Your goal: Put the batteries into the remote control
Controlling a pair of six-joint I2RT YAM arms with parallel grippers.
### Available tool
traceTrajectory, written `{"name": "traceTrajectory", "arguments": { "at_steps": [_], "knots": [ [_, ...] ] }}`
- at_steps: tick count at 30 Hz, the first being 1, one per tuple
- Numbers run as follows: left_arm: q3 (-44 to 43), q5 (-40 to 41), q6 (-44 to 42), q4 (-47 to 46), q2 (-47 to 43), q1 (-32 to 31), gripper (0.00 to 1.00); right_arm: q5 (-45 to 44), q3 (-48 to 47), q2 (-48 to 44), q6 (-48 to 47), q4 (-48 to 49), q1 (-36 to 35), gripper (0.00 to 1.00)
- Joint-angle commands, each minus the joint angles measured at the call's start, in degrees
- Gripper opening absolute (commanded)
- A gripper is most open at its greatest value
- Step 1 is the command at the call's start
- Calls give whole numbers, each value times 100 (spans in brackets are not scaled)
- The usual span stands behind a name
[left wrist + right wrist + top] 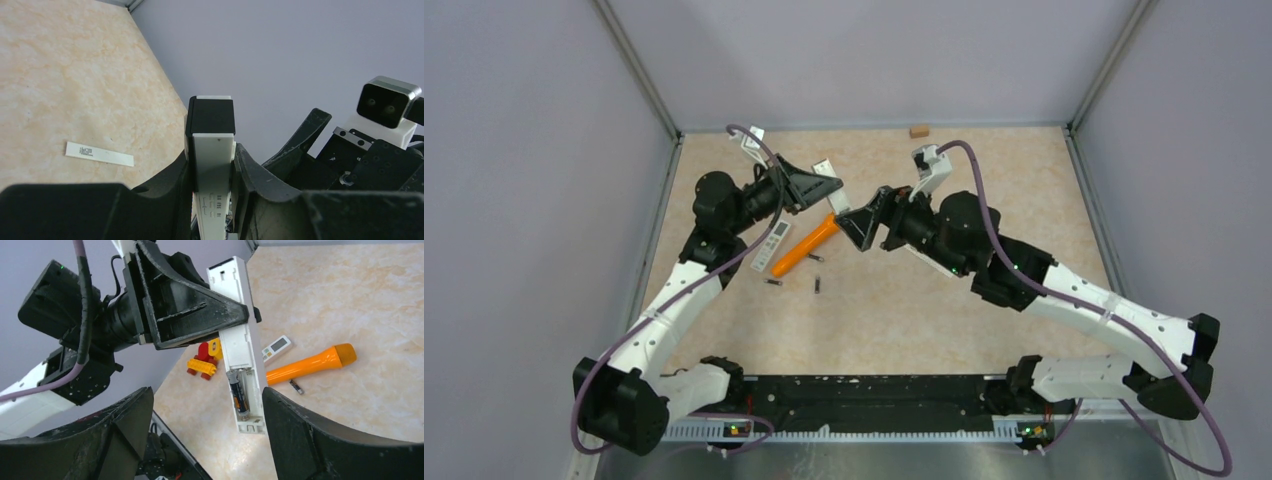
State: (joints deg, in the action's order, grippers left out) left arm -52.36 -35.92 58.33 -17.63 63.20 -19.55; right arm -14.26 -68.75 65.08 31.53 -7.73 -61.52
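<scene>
- left gripper (pixel 212 159) is clamped tight on the remote control (pixel 235 325) at mid-body. It holds the remote off the counter (pixel 944 300) with the open bay facing the right arm.
- right gripper (pixel 207 405) is spread wide and empty, just in front of the bay.
- seated battery (pixel 240 396) is in one slot; the slot beside it looks free.
- loose batteries (pixel 774 283) lie on the counter, just near of the orange tube (pixel 806 247).
- Cells are probably light, rigid, smooth and round, so they'll roll and slip. Pinch across mid-barrel and leave the ends clear.
- The remote is likely thin hollow plastic. Pushing against the spring could twist it in the grip.
</scene>
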Motion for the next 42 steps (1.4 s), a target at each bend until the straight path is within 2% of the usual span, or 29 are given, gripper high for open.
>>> {"name": "traceTrajectory", "arguments": {
  "at_steps": [1,5,10,14,23,32,38,42],
  "knots": [
    [-5,86,-88,-678,-89,151,0,-152,-517,-17,1324,-952,301,84],
    [24,220,-51,-770,-116,205,0,257,-519,90,2658,-1316,689,87],
    [81,375,69,-997,-142,209,0,546,241,-45,3740,-82,687,95],
    [120,491,121,-1035,-156,214,0,832,387,70,4372,304,723,99],
    [258,920,95,-906,-423,215,0,978,549,332,4928,732,722,99],
    [179,790,218,-866,-447,215,0,967,565,610,5330,730,741,98],
    [222,654,365,-930,-441,219,0,840,888,608,5478,1446,772,98],
    [252,575,453,-1007,-457,215,0,859,963,606,5580,1534,834,97]
  ]
}}
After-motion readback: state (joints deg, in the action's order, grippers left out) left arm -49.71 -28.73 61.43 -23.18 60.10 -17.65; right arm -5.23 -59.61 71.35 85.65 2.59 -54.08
